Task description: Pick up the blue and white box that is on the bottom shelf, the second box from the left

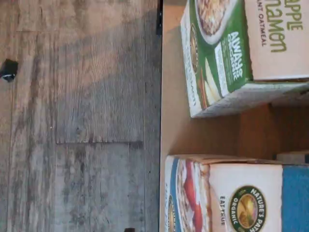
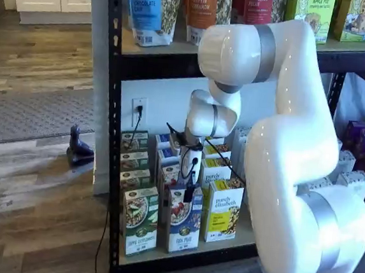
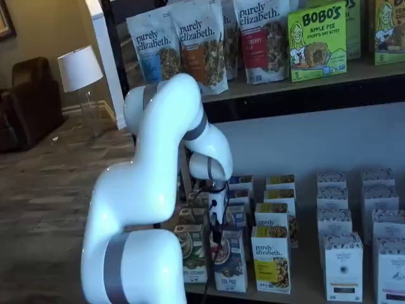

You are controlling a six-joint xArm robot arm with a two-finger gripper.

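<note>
White arm links fill a large part of both shelf views, standing between the cameras and the black rack. That bulk is the first risk, I judge: a swing of the elbow towards the rack's upright or the beam under the upper deck could knock into them, since the wrist is already reaching in under that deck.

Next in size, the bottom shelf (image 2: 247, 239) carries rows of cartons packed one behind another. The blue and white box (image 2: 183, 226) stands upright at the front edge of that deck, the green-and-white carton (image 2: 140, 228) just beside it on one side and the yellow carton (image 2: 224, 211) near on the other. In the wrist view a strip of bare tan board separates the blue carton from the green one; that gap is the only room for a finger, and a descent off-centre would probably tip the slim box or shove its neighbour.

Smallest, the gripper (image 2: 189, 192) hangs just in front of the blue carton's upper front face. Its black fingers show too small to see any gap; they appear spread wide, with no box between them.
</note>
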